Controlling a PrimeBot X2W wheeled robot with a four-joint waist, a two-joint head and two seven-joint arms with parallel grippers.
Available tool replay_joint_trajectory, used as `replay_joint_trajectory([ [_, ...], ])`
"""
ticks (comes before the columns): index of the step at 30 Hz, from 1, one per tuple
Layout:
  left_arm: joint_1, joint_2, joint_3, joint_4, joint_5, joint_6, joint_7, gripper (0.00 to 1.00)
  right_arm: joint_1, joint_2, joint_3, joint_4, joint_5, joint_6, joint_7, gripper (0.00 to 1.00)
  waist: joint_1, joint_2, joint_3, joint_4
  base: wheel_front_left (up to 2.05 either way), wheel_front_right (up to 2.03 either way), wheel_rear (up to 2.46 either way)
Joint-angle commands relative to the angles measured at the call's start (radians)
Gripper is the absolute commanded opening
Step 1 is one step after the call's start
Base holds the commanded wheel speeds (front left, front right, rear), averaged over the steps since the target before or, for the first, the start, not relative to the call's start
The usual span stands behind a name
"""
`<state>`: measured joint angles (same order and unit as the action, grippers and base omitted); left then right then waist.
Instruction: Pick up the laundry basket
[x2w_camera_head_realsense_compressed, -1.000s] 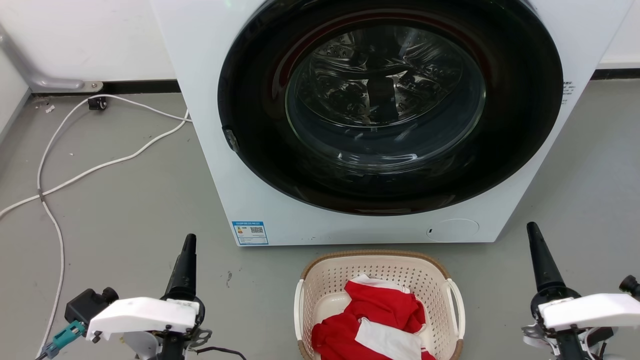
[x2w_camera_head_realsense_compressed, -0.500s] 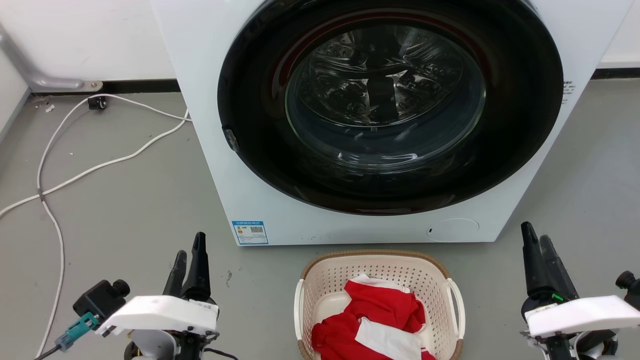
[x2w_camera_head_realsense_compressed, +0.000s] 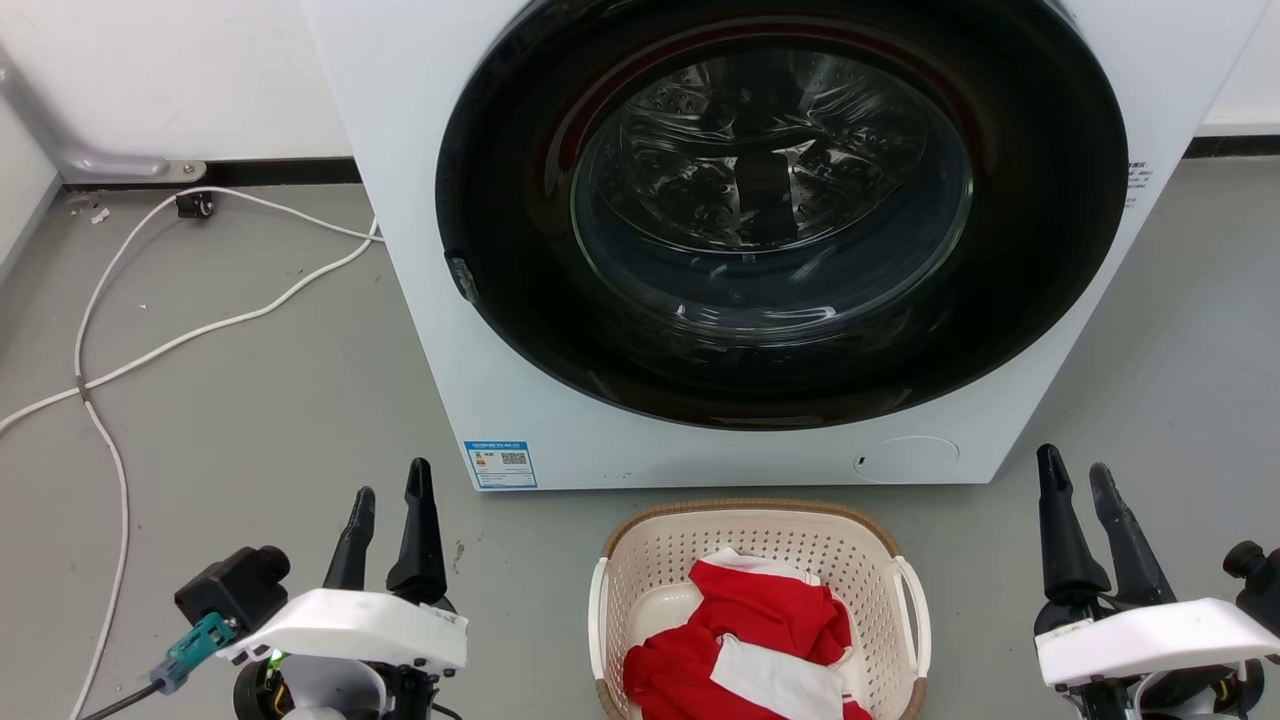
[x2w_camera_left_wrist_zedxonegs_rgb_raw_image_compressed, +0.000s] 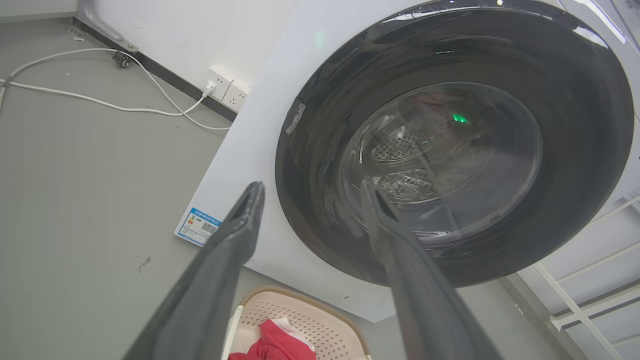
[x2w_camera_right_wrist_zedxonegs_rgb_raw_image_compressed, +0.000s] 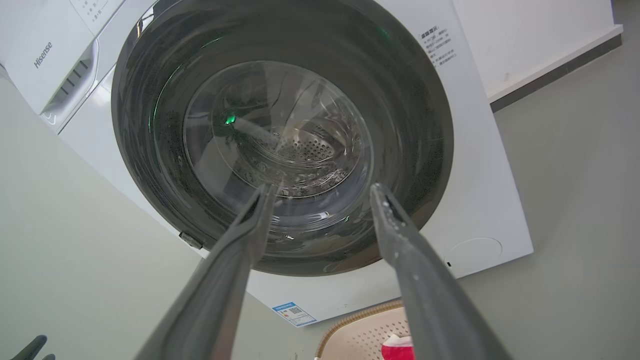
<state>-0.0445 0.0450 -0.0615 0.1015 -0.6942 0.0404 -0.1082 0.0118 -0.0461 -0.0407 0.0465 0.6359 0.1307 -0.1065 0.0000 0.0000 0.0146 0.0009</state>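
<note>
My left end effector sat fully open, empty, off the front left corner of the washer; right end effector likewise off its front right. The laundry basket stood on the floor just before the washer. I judged: sink both inward onto the white loop handles together, lift level.

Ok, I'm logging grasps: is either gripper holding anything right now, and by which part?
Nothing is held. The left gripper and right gripper are both open and empty, either side of the basket, not touching it.
</note>
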Motion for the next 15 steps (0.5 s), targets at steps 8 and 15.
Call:
replay_joint_trajectory([
  [8,0.004,0.005,-0.023,-0.024,0.107,0.017,-0.028,1.00,0.007,-0.004,0.006,-0.037,-0.109,0.000,-0.029,1.00,0.0000,0.0000,0.002,-0.002,0.00,0.00,0.00],
  [15,0.008,0.005,-0.038,-0.023,0.181,0.017,-0.048,1.00,0.018,-0.005,0.008,-0.051,-0.185,0.000,-0.047,1.00,0.0000,0.0000,0.002,-0.003,0.00,0.00,0.00],
])
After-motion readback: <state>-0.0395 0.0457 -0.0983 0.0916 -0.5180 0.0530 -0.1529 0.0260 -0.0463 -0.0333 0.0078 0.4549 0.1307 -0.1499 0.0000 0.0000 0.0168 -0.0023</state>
